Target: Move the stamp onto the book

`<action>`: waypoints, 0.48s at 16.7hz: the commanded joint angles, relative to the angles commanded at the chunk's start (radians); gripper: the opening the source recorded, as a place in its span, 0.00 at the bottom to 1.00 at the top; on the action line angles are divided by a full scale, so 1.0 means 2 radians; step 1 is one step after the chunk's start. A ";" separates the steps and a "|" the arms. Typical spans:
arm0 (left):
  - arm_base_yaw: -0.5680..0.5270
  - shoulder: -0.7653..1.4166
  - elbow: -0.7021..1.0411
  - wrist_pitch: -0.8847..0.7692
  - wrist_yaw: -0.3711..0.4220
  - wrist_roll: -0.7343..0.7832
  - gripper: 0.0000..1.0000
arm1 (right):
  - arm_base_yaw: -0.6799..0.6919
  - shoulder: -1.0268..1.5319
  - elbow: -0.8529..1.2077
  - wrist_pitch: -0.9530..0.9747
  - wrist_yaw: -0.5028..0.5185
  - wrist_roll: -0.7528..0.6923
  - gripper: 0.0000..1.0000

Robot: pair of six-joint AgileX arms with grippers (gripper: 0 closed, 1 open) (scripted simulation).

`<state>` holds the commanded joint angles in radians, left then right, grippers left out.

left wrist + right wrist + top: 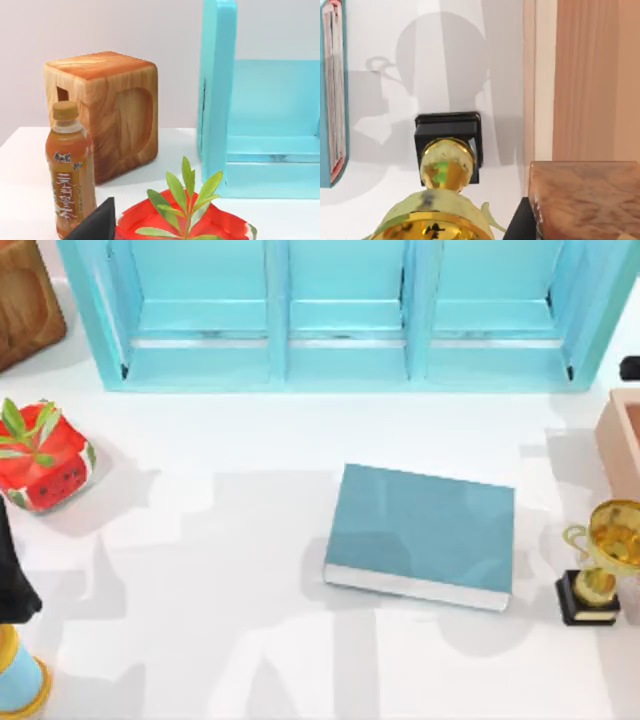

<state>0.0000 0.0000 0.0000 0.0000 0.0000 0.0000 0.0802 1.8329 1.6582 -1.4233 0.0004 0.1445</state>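
The book (420, 530), a teal-blue hardcover with white page edges, lies flat in the middle of the table; its page edge (334, 90) also shows in the right wrist view. Close up in that view is a reddish-brown wooden block, which I take for the stamp (585, 200), beside the gold trophy (445, 165), with a dark part (522, 222) along its side. I cannot tell whether anything holds the block. My left arm (15, 585) stands at the table's left edge, far from the book.
A light-blue shelf unit (340, 350) spans the back. A red pot with a green plant (45, 455), a wooden box (107, 107) and a tea bottle (67, 170) stand at the left. The trophy (600, 560) and a tan box (625, 435) stand at the right.
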 joint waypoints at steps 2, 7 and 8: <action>0.000 0.000 0.000 0.000 0.000 0.000 1.00 | 0.019 -0.008 0.007 -0.003 0.001 0.004 0.00; 0.000 0.000 0.000 0.000 0.000 0.000 1.00 | 0.032 -0.007 0.012 -0.002 0.001 0.007 0.00; 0.000 0.000 0.000 0.000 0.000 0.000 1.00 | 0.032 -0.007 0.012 -0.002 0.001 0.007 0.00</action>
<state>0.0000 0.0000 0.0000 0.0000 0.0000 0.0000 0.1437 1.8194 1.6814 -1.4269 0.0032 0.1588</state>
